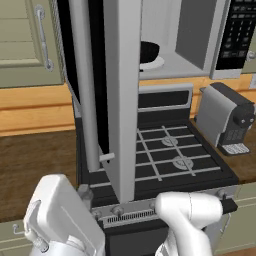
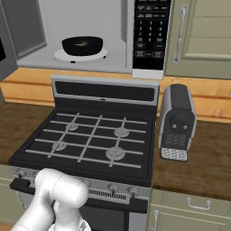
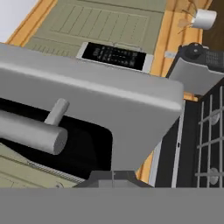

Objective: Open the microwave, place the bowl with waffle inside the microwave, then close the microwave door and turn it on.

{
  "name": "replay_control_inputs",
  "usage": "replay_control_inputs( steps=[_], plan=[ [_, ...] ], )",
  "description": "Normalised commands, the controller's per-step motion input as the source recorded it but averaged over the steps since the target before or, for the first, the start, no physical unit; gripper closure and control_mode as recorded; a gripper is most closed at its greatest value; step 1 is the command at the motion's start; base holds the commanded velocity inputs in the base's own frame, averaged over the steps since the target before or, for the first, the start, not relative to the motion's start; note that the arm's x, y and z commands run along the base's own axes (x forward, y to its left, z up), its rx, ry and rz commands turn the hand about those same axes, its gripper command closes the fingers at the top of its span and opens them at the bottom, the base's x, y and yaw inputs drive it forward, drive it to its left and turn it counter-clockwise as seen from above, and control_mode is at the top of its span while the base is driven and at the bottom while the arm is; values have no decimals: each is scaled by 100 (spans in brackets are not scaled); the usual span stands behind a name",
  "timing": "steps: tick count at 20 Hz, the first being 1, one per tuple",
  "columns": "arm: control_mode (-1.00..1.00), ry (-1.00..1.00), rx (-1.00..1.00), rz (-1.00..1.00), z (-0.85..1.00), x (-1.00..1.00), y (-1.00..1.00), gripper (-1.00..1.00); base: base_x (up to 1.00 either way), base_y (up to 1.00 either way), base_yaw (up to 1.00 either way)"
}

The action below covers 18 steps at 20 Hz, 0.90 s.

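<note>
One microwave, one bowl, one stove, one coffee machine.

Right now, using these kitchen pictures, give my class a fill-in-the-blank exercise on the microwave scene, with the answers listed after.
1. The bowl sits on the white ____ inside the microwave.
2. The microwave door stands ____.
3. Below the microwave is a black gas ____.
4. The coffee machine stands on the counter to the ____ of the burners, seen from the robot.

Answers: turntable; open; stove; right
</note>
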Motion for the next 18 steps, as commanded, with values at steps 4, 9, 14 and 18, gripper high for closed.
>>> replay_control_inputs(
  steps=[4, 9, 14, 18],
  plan=[
    [-100, -1, -4, -12, -47, 42, 67, 100, 0, 0, 0],
    [-100, -2, -2, -20, -18, 82, 41, 100, 0, 0, 0],
    [-100, -2, -8, -24, -27, 88, 31, 100, 0, 0, 0],
    [-100, -10, -3, -22, -4, 55, -3, 100, 0, 0, 0]
  ],
)
